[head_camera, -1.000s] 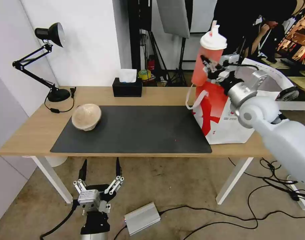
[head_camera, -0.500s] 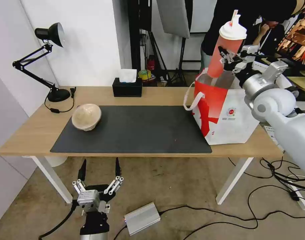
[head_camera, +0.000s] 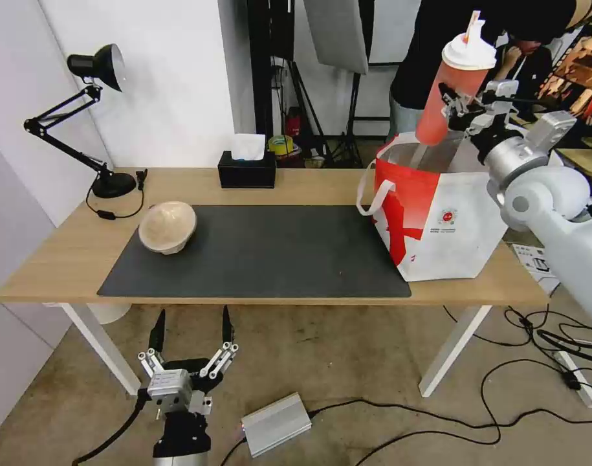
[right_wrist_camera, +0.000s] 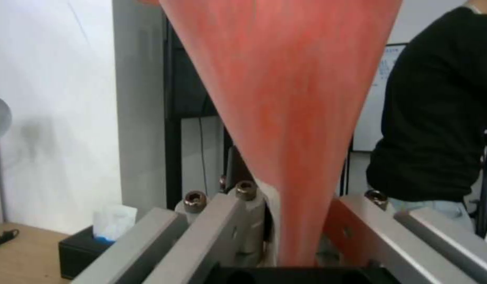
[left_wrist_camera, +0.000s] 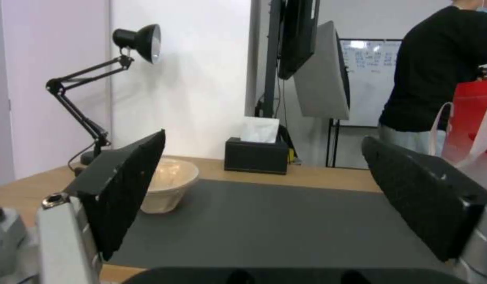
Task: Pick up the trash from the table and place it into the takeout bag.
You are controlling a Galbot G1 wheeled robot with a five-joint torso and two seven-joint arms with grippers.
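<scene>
While the right gripper [head_camera: 460,103] clasps the red cup [head_camera: 452,90] above the takeout bag's [head_camera: 464,239] open mouth, the tan bowl [head_camera: 168,226] waits on the table [head_camera: 63,252]; the left gripper [head_camera: 191,336] is held spread in front of it.

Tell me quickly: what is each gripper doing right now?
Left gripper: open, empty, in front of the table edge.
Right gripper: shut on the red cup, above the takeout bag.

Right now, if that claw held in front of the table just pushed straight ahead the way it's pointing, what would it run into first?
The left gripper, open, points over the mat toward the tissue box. That box looks first in line; the paper bowl sits just off to one side. Depth is hard to judge.
</scene>
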